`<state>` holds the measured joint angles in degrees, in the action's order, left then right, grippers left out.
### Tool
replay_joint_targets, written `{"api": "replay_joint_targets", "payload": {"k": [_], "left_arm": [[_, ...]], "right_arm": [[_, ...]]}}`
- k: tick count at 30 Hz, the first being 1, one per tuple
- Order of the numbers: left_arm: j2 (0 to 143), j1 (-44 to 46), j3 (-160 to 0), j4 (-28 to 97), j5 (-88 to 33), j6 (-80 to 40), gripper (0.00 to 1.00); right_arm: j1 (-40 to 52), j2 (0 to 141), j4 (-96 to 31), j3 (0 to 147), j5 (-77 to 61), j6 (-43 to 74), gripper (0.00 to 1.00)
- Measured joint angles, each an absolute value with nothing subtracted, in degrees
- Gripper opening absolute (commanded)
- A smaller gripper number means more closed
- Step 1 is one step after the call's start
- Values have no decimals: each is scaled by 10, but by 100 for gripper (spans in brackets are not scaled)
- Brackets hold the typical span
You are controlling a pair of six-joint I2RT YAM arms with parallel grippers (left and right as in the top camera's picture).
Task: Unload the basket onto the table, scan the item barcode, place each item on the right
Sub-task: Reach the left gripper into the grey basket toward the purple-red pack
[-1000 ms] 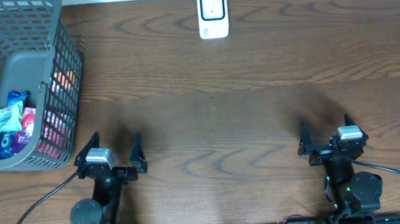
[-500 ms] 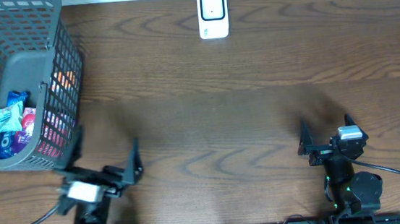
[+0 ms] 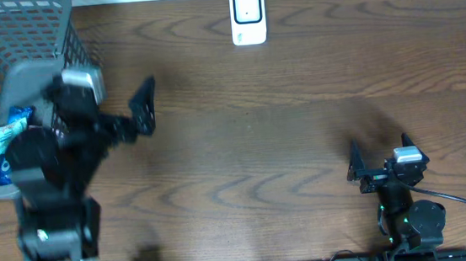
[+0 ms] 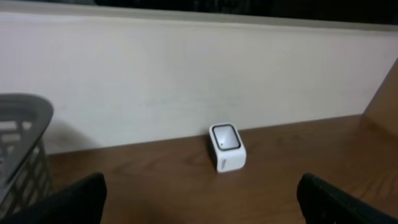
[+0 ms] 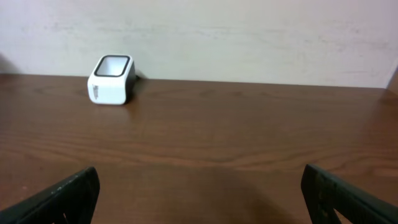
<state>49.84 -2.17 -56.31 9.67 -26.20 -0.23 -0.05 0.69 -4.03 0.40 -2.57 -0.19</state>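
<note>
Overhead, the left claw (image 3: 101,117) hangs blurred over the near rim of the grey plastic mesh basket (image 3: 61,19). Its dark fingers are spread wide with nothing between them. Just to that claw's left, crinkled teal, blue and pink snack packets (image 3: 5,138) lie inside the basket. Their print is too smeared to read, and I cannot tell which way they point. The right claw (image 3: 381,158) sits low over the brown wooden table (image 3: 300,125), jaws apart and empty. Well ahead of it and to its left stands the small white box-shaped barcode scanner with a dark-framed pale window (image 3: 247,16). The scanner's long axis runs straight away from the claws, window at the far end. A tiny grey mark sits on the near end, too small to read.

From the left wrist, the scanner (image 4: 226,147) stands far ahead between the two parted fingers (image 4: 68,199), against the pale wall (image 4: 186,74), with its window tilted upward. The basket's rim shows beyond the left finger.

From the right wrist, the scanner (image 5: 112,79) stands far ahead above the left finger (image 5: 62,196), window tipped up. The faint lettering on its side is illegible.
</note>
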Motion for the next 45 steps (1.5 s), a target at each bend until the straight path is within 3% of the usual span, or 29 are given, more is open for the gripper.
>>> {"api": "replay_joint_targets", "payload": {"k": [9,16,25,36,45], "left_arm": [[771,-90,-1035,507,-281,31,98],[876,-124,-1120,551,-193,-12,98],[965,-252,-1267,666,-30,-135,98],[1100,-292,-1269,698,-34,-229,98],[1140,-290,-1269,797,14,-271,98]], "right_arm": [[-1,7,-40,4,-25,-2,99],[-1,7,-41,4,-25,-2,99],[-1,7,-40,4,-25,-2,99],[-1,7,-40,4,-25,-2,99],[-1,7,-40,4,-25,-2,99]]}}
